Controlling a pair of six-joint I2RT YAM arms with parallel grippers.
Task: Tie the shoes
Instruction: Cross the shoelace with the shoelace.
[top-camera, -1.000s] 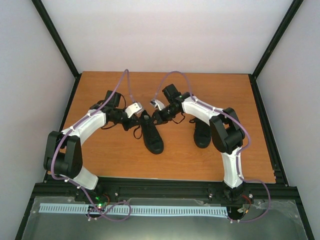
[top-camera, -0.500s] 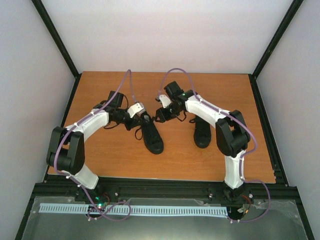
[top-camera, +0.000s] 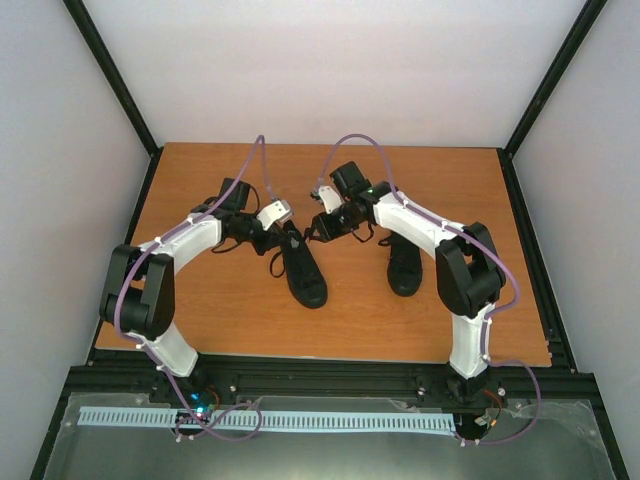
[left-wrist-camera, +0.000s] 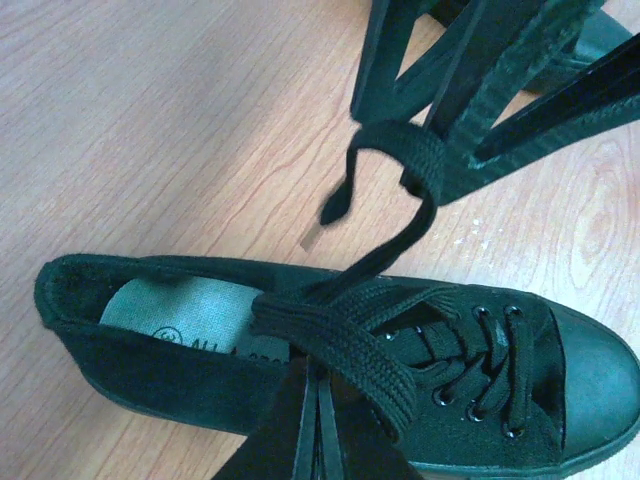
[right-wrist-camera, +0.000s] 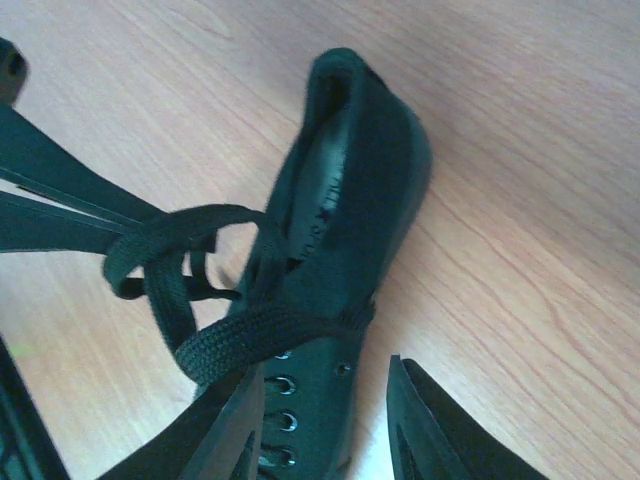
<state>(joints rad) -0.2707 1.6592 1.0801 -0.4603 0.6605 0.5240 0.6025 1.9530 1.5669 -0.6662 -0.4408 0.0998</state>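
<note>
Left gripper (left-wrist-camera: 315, 400) is clamped shut on the flat black lace (left-wrist-camera: 345, 350) right over the tongue of the worked shoe (top-camera: 303, 268). From the right wrist view its fingers converge on a loop of that lace held up off the shoe. Right gripper (right-wrist-camera: 325, 380) has its jaws apart with nothing pinched between them. One band of lace lies across the tip of one of its fingers (right-wrist-camera: 240, 410). In the left wrist view the lace wraps round one finger of the right gripper and a free end hangs off it. Worked shoe sits sole-down roughly mid-table, directly under both gripper tips, eyelets laced, lace crossed above the tongue. Its opening shows a grey printed insole (left-wrist-camera: 190, 310), print too blurred to read. Other shoe (top-camera: 403, 262) sits to the right of it, well apart, sole-down, partly hidden under the right forearm. Both shoes are on the wooden table (top-camera: 220, 320), with the two arms arching in from either side toward the worked shoe.
</note>
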